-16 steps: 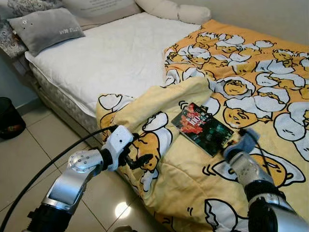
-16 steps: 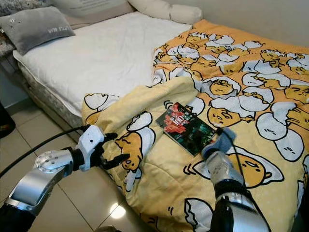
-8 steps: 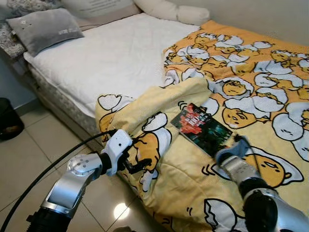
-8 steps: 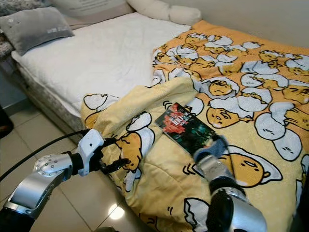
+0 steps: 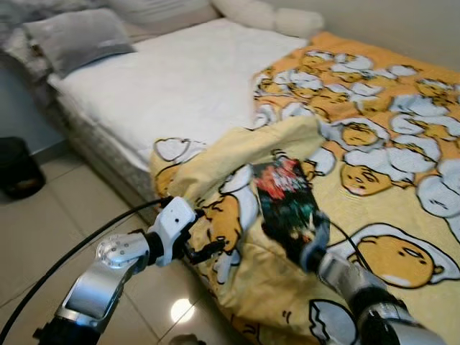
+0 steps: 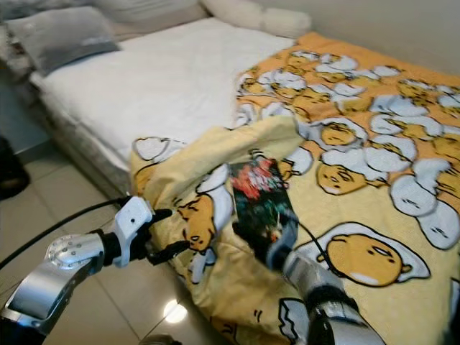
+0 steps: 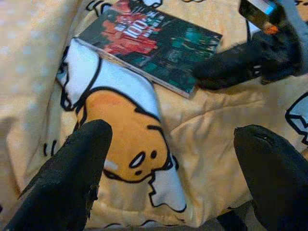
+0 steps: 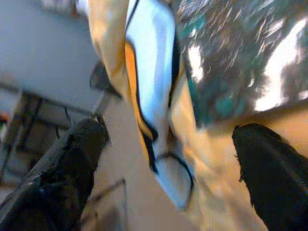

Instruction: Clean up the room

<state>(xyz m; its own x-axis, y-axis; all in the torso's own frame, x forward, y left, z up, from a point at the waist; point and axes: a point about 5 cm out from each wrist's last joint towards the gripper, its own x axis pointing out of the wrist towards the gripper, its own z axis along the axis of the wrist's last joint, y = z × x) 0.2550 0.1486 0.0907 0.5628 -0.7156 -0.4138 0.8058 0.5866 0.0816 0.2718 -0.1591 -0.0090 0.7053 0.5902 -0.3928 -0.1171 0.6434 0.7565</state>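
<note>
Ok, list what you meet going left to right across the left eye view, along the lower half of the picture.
black bin → left gripper, at the hanging edge of the yellow blanket → book lying on the blanket → right gripper, at the book's near end.

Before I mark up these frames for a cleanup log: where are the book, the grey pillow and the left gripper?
book (image 5: 286, 201), left eye view, middle of its dark cover.
grey pillow (image 5: 75, 43), left eye view, centre of its face.
left gripper (image 5: 206, 241), left eye view, midway between its fingertips.
</note>
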